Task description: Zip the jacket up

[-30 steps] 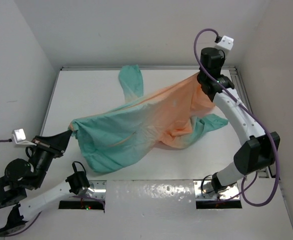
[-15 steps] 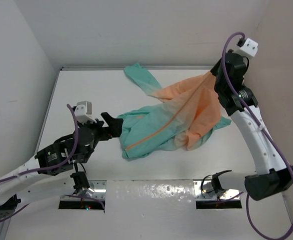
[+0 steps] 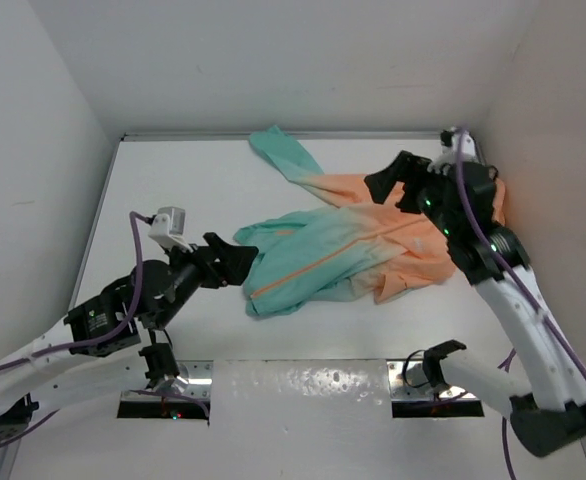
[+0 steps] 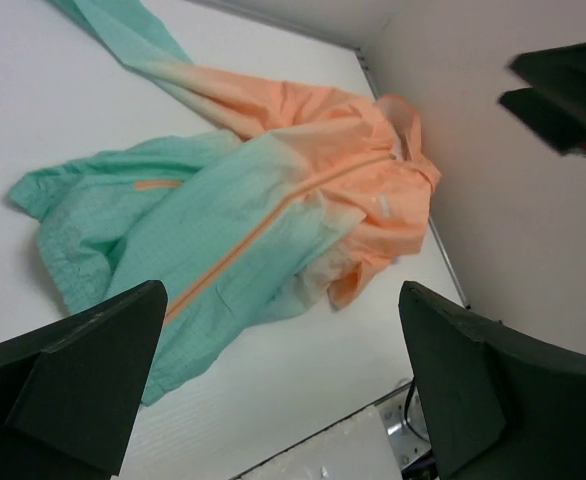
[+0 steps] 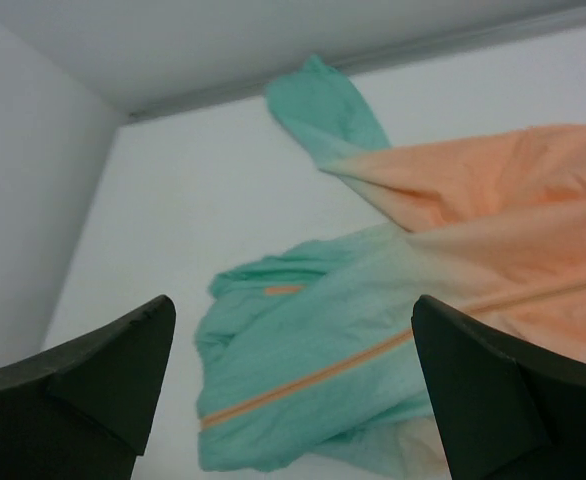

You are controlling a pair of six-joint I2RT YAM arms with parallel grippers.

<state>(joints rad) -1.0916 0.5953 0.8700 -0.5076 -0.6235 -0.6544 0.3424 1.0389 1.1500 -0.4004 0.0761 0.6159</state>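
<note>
Dropped from both claws since a second ago, jacket (image 3: 343,250) lies crumpled on white table (image 3: 173,185), left gripper (image 3: 239,262) spread wide and empty just beside teal hem at 9 o'clock, right gripper (image 3: 394,188) gaping, empty, over orange shoulder at 1 o'clock, side wall (image 3: 563,120) close behind

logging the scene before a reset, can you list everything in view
table: one, white, under everything
walls: three, white, around the table
jacket: one, peach-orange fading to teal, crumpled on the table's middle and right, one sleeve toward the far wall
zipper: one, orange, along the jacket's front
mounting plates: two, silvery, near edge
left gripper: one, black, open, beside the teal hem, holding nothing
right gripper: one, black, open, over the peach part, holding nothing
</note>
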